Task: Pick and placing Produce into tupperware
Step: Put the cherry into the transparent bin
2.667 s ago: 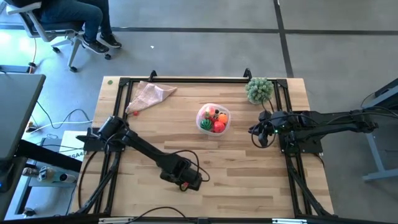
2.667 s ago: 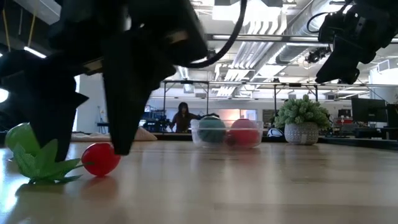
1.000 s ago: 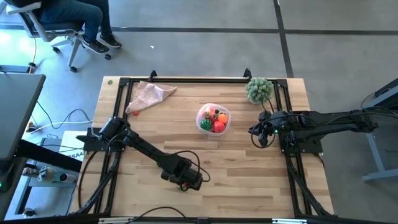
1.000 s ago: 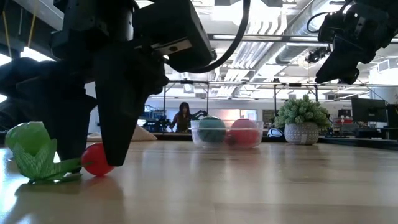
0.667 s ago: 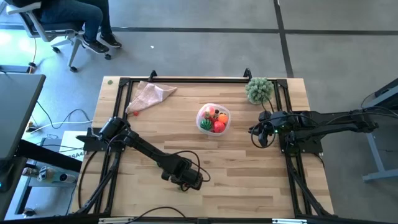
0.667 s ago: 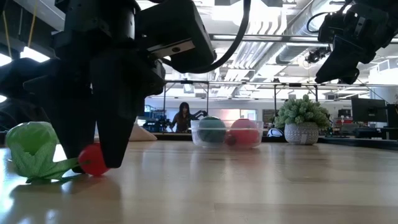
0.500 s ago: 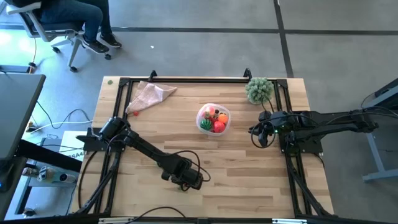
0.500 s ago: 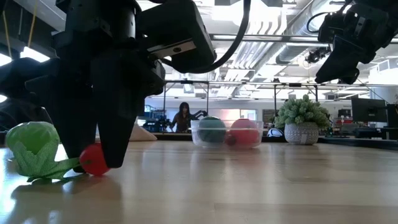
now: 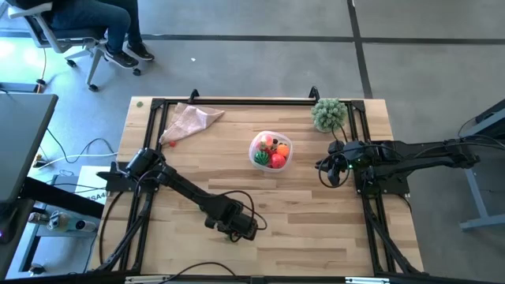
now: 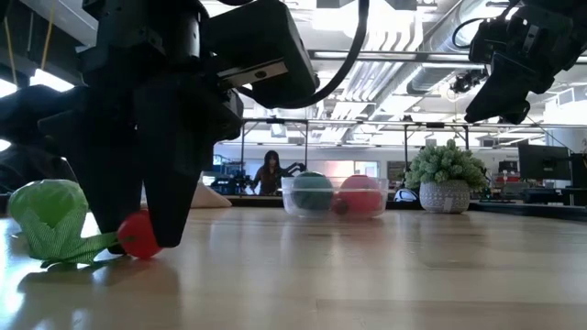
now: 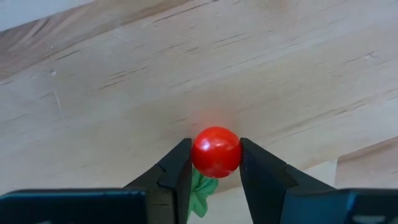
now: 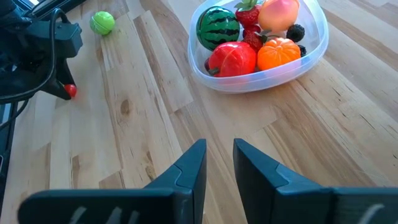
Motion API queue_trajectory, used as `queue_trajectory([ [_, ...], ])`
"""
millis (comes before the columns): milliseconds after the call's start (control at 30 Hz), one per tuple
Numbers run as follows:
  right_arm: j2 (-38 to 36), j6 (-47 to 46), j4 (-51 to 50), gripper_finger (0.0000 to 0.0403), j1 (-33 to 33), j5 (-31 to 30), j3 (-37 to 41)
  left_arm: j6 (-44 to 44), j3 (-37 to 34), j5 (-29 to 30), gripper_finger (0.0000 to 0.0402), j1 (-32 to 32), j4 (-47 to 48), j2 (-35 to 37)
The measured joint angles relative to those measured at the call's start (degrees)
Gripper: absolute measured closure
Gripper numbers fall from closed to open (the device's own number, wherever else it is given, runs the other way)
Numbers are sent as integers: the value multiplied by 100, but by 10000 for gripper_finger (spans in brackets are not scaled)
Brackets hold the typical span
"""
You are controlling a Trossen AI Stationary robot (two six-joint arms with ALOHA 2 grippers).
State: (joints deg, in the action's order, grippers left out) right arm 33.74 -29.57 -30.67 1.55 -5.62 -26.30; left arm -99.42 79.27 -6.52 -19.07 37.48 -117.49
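1. While both arms reach over one wooden table (image 9: 316, 229), the left gripper (image 11: 215, 163) sits at about seven o'clock from the table's centre, its two fingers (image 11: 176, 171) pressed against either side of a small red ball (image 11: 216, 152) that rests on the wood, a green leafy bit (image 11: 202, 190) just beneath it.
2. At about three o'clock, the right gripper (image 12: 219, 155) hangs above the table, its fingers a narrow gap apart and holding nothing.
3. One bushy pale-green plant (image 9: 329, 114) stands at about one o'clock, near the table's far edge.
4. One beige cloth (image 9: 189, 121) lies at about eleven o'clock.
5. One tupperware (image 12: 311, 53) sits near the table's centre, slightly toward twelve o'clock, well apart from both grippers.
6. Inside it I count one striped green ball (image 12: 218, 26), one large red piece (image 12: 232, 59), one orange ball (image 12: 278, 54), one peach-coloured fruit (image 12: 278, 13), two strawberries (image 12: 249, 12) and at least two dark berries (image 12: 296, 30).
7. One small green ball (image 12: 102, 23) lies loose on the wood near the left arm.
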Motion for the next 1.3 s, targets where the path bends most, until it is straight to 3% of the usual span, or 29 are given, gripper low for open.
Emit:
queue_trajectory([
  [167,0,-2,0,331,2,1,0,608,555,-55,288,279,574,-4],
  [333,0,-1,1,331,-1,1,0,1752,1759,76,282,819,1702,-3],
  [567,0,0,2,331,0,1,0,2745,3305,1271,281,1637,2552,9],
  [667,0,1,1,331,0,1,0,3087,3666,1474,280,2057,2543,9],
  [1000,0,-1,-1,331,1,1,0,3822,3766,1250,279,3395,2145,-297],
  [1300,0,-2,-11,331,1,1,-4,4238,3766,527,279,3746,1816,-1193],
])
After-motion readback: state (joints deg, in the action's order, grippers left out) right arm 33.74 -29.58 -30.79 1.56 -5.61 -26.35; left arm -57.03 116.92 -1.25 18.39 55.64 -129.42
